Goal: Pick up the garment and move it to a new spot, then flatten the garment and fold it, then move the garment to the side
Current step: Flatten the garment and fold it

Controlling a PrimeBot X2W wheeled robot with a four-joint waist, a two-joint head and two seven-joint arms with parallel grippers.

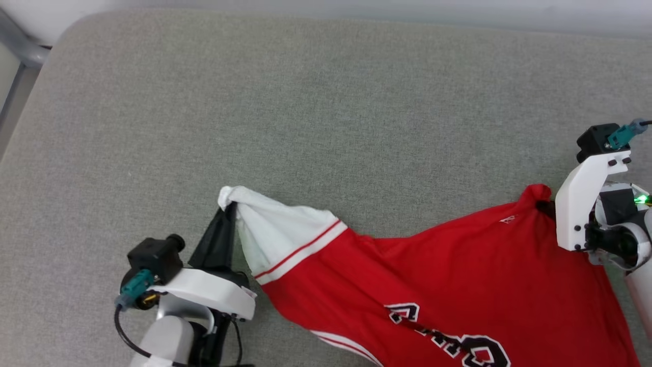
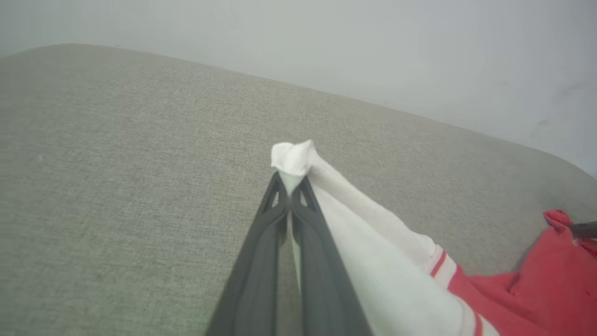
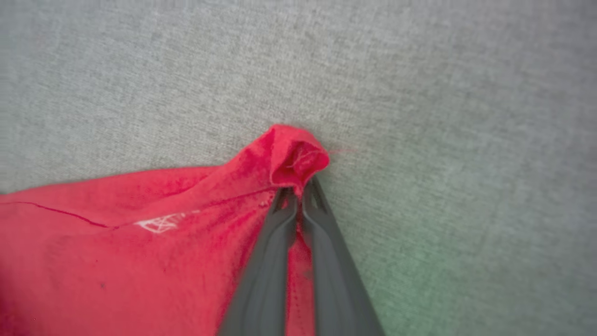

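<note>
The garment [image 1: 433,285], a bright red jersey with a white sleeve, striped trim and black block lettering, lies stretched across the grey surface at the lower right of the head view. My left gripper [image 1: 230,206] is shut on the tip of the white sleeve [image 2: 294,158], which bunches above the fingertips. At the right, my right gripper [image 1: 546,208] is shut on a red corner of the garment [image 3: 298,156], the cloth puckered up around its tips. The garment's lower part runs off the bottom of the head view.
A grey fabric surface [image 1: 316,112] spreads wide behind and to the left of the garment. A pale wall [image 2: 373,46] runs along its far edge. A metal frame [image 1: 20,51] shows at the upper left corner.
</note>
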